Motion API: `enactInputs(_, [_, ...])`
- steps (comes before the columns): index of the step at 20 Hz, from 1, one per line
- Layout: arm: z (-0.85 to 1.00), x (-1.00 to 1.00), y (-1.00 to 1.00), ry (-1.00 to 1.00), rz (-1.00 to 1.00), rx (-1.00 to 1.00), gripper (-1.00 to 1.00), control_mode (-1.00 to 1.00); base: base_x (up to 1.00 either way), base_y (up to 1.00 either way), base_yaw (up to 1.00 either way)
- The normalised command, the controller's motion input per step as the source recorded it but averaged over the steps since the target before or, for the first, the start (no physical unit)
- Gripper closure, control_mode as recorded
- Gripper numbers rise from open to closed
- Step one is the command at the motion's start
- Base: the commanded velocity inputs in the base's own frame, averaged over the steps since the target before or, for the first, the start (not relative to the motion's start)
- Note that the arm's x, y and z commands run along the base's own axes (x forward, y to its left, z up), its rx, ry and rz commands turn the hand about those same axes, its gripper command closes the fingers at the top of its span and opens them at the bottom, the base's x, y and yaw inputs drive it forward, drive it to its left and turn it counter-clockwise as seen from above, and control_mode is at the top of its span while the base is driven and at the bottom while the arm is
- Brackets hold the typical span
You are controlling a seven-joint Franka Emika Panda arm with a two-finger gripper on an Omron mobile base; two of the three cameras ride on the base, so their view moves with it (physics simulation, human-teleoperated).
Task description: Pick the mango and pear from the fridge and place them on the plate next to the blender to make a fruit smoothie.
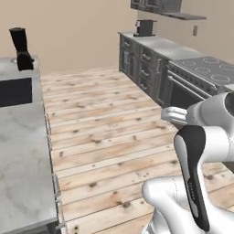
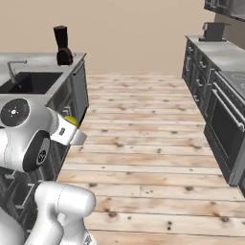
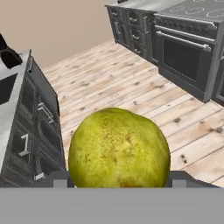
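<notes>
Hand view: gripper carrying the pear [image 3: 119, 148]
Its fingers [image 3: 61, 180] clamp opposite sides, probably to steady it for the ride; right base view puts the blender [image 2: 63, 47] at eleven o'clock.

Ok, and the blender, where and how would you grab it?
Probably by the black jug, closing the hand across its sides, coming in level from the aisle side: it stands upright near the counter edge, and the jug is narrower than the lower part, with nothing crowding it.
</notes>
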Motion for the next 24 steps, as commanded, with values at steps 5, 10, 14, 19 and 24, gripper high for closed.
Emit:
enactInputs(5, [0.00,0.00,0.00,0.00,0.00,0.00,1.00,1.00,1.00,-0.96,0.24])
enactInputs(10, [0.00,0.00,0.00,0.00,0.00,0.00,1.00,1.00,1.00,-0.21,0.36])
enactInputs(14, [0.00,0.00,0.00,0.00,0.00,0.00,1.00,1.00,1.00,-0.17,0.35])
enactInputs(19, [0.00,0.00,0.00,0.00,0.00,0.00,1.00,1.00,1.00,-0.67,0.18])
enactInputs(24, [0.00,0.00,0.00,0.00,0.00,0.00,1.00,1.00,1.00,-0.98,0.02])
